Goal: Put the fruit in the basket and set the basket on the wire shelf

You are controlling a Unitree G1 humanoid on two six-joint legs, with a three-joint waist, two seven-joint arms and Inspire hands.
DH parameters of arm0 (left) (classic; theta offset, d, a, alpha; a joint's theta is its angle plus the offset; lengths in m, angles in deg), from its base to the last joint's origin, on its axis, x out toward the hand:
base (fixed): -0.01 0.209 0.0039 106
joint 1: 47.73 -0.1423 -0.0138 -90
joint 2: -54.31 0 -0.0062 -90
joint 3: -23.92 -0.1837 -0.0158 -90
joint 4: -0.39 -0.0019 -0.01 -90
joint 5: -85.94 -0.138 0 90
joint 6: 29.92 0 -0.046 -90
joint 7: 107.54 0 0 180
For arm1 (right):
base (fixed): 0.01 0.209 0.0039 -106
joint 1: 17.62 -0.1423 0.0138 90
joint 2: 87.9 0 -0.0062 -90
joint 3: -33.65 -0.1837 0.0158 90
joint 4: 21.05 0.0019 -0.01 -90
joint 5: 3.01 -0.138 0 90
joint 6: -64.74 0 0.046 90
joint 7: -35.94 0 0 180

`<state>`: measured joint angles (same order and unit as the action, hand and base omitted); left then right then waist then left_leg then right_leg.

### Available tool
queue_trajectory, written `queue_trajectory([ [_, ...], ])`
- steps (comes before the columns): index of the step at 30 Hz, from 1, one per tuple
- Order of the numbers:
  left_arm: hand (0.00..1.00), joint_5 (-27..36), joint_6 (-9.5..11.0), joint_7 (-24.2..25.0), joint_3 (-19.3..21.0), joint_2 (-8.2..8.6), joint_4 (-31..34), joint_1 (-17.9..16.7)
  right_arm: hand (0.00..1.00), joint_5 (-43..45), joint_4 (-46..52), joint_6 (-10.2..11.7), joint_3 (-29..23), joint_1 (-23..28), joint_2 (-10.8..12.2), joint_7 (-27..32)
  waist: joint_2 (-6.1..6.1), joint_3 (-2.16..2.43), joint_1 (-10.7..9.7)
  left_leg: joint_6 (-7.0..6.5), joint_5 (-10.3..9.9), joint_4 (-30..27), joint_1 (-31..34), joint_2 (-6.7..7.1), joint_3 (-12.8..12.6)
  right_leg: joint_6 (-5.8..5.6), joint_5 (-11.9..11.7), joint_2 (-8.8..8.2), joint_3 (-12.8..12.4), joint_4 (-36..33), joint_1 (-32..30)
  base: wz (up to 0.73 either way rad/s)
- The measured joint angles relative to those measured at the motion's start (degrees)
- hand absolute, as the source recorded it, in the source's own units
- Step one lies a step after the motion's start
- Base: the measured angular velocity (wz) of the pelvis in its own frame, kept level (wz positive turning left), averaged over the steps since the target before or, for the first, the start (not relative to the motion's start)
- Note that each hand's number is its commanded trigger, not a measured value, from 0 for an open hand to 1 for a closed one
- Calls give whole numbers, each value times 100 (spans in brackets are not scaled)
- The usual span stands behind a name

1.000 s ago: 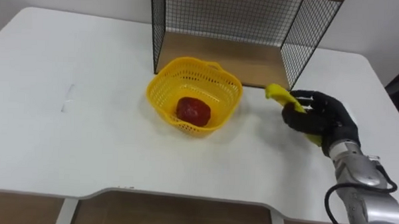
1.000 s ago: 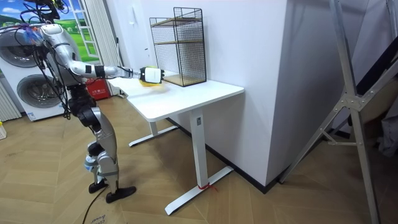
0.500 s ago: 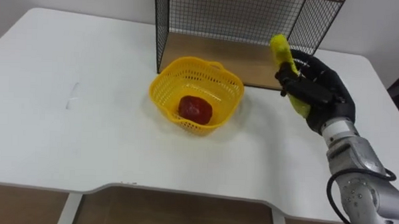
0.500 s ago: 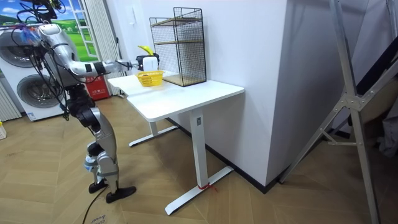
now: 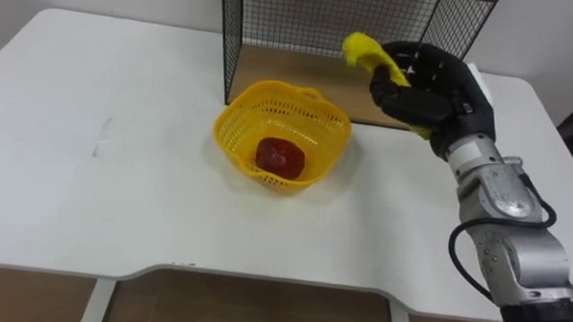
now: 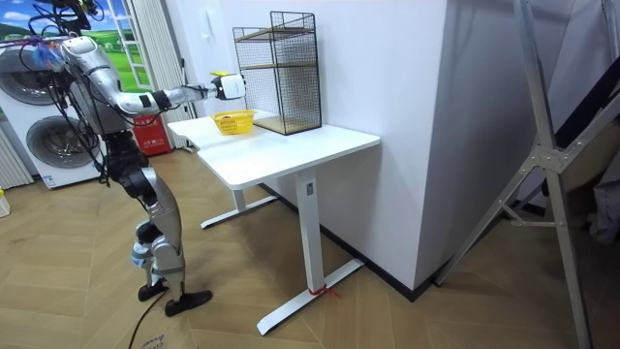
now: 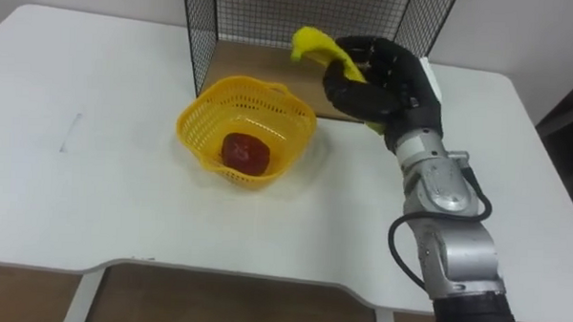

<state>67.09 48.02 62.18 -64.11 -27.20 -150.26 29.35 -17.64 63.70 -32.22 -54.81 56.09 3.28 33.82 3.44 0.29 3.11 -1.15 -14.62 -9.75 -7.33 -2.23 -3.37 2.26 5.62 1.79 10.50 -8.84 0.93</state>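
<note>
One red fruit (image 5: 279, 158) lies in the yellow basket (image 5: 232, 140), below and left of the right hand (image 5: 432, 90), whose fingers curl round a banana (image 5: 365, 54) in the air; best carry it over the basket's middle, lower, then release gently.

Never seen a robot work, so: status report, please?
Right hand shut on banana, held up right of basket. Red fruit already in basket. Path to basket clear.
</note>
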Motion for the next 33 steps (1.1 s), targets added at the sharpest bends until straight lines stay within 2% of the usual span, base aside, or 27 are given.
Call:
queue_trajectory([
  [5,0,3,-48,-13,-84,-22,0,27,100,377,-27,-70,154,-242,0,-23,103,21,60,0,0,1,9,-6,53,0,0,14,58,20,17,6],
  [10,0,27,-62,-10,-164,-30,0,46,100,400,-76,-82,187,-270,0,-52,139,-28,184,0,0,6,17,-13,112,-1,0,-18,83,21,23,2],
  [11,0,40,-64,3,-180,-33,0,71,100,410,-79,-93,199,-274,0,-50,160,-61,207,0,0,5,19,-12,121,-1,0,-26,86,20,26,0],
  [13,0,55,-63,41,-278,-44,-4,90,100,419,-112,-123,295,-307,0,-54,153,-94,211,-1,0,-4,42,-9,128,-1,0,-30,88,21,13,2],
  [17,0,53,-61,108,-333,-52,-5,204,100,603,-144,-126,552,-313,-3,-100,135,-105,281,-1,0,-7,72,-8,160,-2,0,-28,116,23,-5,3],
  [18,0,53,-61,121,-332,-57,-5,221,89,631,-145,-127,578,-313,-8,-142,128,-109,303,-1,0,-6,72,-7,160,-2,0,-23,116,23,-6,0],
  [19,0,53,-59,161,-338,-69,-5,248,0,688,-144,-127,616,-313,-8,-235,118,-113,342,0,0,-5,72,-7,165,-2,0,-22,119,23,-6,0],
  [24,0,52,-48,250,-333,-96,13,373,0,898,-235,-127,673,-334,-8,-388,102,-105,521,0,1,-12,71,-4,144,-2,0,-24,123,22,-3,0],
  [31,0,38,-45,316,-262,-110,41,456,0,1192,-527,-128,810,-370,-12,-441,100,-101,538,-1,1,-54,103,-7,143,-5,-1,-49,124,22,-7,0],
  [33,0,38,-45,333,-244,-109,43,470,0,1296,-535,-133,816,-369,-13,-485,68,-78,534,-1,1,-62,114,-7,143,-5,-2,-48,124,21,-12,0],
])
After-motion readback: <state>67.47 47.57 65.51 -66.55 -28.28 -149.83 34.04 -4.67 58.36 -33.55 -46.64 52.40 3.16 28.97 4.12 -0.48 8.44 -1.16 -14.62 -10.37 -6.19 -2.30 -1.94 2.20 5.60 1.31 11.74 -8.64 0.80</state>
